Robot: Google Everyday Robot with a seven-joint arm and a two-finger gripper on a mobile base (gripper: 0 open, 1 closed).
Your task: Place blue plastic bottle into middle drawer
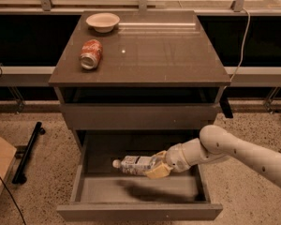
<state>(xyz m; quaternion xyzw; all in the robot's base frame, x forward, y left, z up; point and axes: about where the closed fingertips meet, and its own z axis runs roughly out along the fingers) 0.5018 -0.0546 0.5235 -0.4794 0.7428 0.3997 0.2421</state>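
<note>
The blue plastic bottle (133, 164) is a small clear bottle with a white cap and a white-and-blue label. It lies level, cap to the left, held above the floor of the open middle drawer (140, 213). My gripper (158, 166) reaches in from the right on a white arm and is shut on the bottle's right end. The bottle's shadow falls on the drawer's pale floor below it. The upper drawer (140, 116) under the tabletop is closed.
A red soda can (91, 54) lies on its side on the cabinet top at the left. A pale bowl (102, 21) stands at the back left. A black bar (28, 151) and a cardboard box (0, 165) lie on the floor at the left.
</note>
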